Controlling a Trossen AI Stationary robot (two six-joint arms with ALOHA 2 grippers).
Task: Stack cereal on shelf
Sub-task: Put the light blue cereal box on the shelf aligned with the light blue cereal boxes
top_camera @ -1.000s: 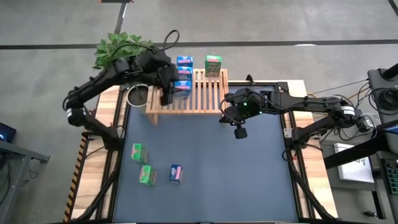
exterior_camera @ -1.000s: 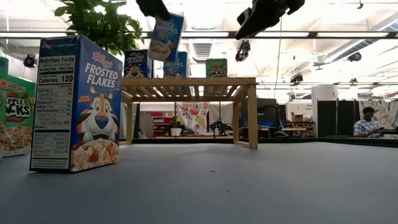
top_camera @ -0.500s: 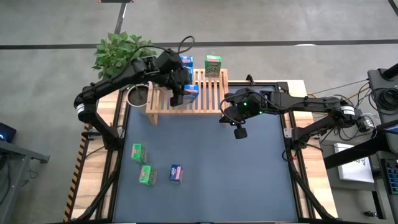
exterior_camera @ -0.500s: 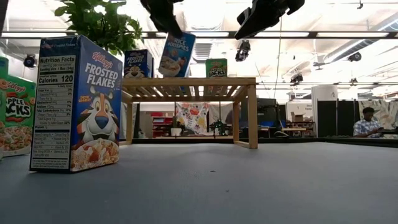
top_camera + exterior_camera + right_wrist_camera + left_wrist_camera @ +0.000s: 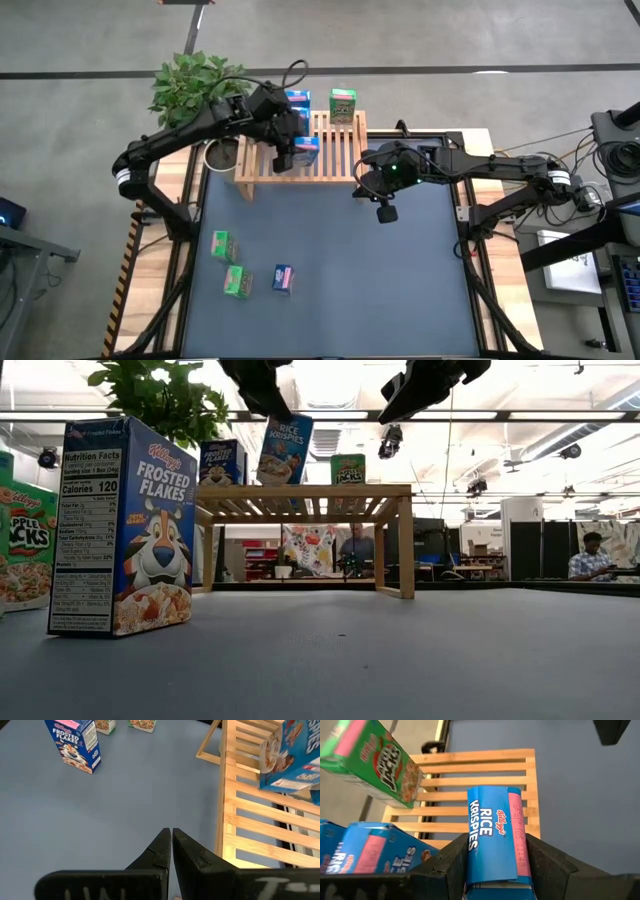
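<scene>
My left gripper (image 5: 289, 150) is over the light wooden shelf (image 5: 330, 150) at the back of the mat, shut on a blue Rice Krispies cereal box (image 5: 285, 450). The box hangs low over the slats (image 5: 470, 785); whether its lower edge touches them I cannot tell. Two other blue boxes (image 5: 297, 99) and a green box (image 5: 343, 103) stand upright on the shelf's far side. My right gripper (image 5: 171, 840) hovers shut with nothing in it, above the mat beside the shelf's right end. My left gripper pinches the Rice Krispies box between its two fingers (image 5: 454, 860), one on each of two opposite sides at the box's upper end (image 5: 492, 870). The fingers slant down from above. The box hangs below them, a little tilted, its printed front (image 5: 283, 455) toward the table's near edge.
Two green boxes (image 5: 222, 244), (image 5: 237, 282) and a blue Frosted Flakes box (image 5: 283, 278) stand on the blue mat at the near left. A potted plant (image 5: 195, 78) is behind the shelf's left end. The mat's middle and right lie bare.
My left gripper has carried the Rice Krispies box toward the table's right along the shelf and down toward the slats. The box has turned to stand nearer upright. The right arm has kept still.
</scene>
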